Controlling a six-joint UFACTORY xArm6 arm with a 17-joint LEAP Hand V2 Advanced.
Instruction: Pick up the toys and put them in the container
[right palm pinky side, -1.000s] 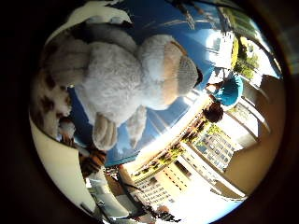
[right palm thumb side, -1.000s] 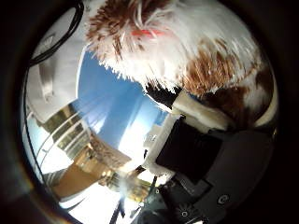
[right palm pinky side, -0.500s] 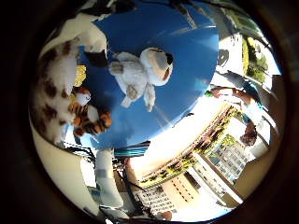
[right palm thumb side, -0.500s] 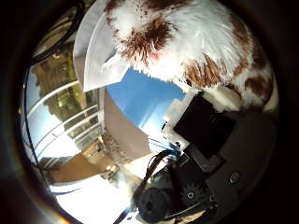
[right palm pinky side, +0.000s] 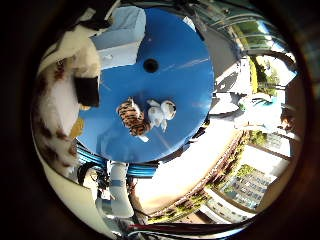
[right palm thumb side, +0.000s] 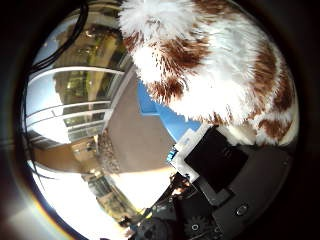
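Note:
A white plush toy with brown spots (right palm thumb side: 215, 65) fills much of the thumb side view, pressed close to my palm. My hand (right palm thumb side: 220, 165) is shut on it, white and black finger parts curling against its fur. Far below lies a round blue table (right palm pinky side: 185, 65). A striped tiger toy (right palm pinky side: 132, 117) and a small white and grey plush toy (right palm pinky side: 161, 112) lie side by side near its middle. A white container (right palm pinky side: 120, 35) stands at the table's edge, partly hidden by the held plush.
The table has a dark hole (right palm pinky side: 150, 65) between the container and the two toys. A small yellow thing (right palm pinky side: 76, 127) peeks out beside the held plush. Pale pavement (right palm pinky side: 200, 165) and glass railings (right palm thumb side: 75, 105) surround the table.
The hand has risen well above the table with the spotted plush still in it. The tiger and the white toy now look much smaller, and the container has come into view.

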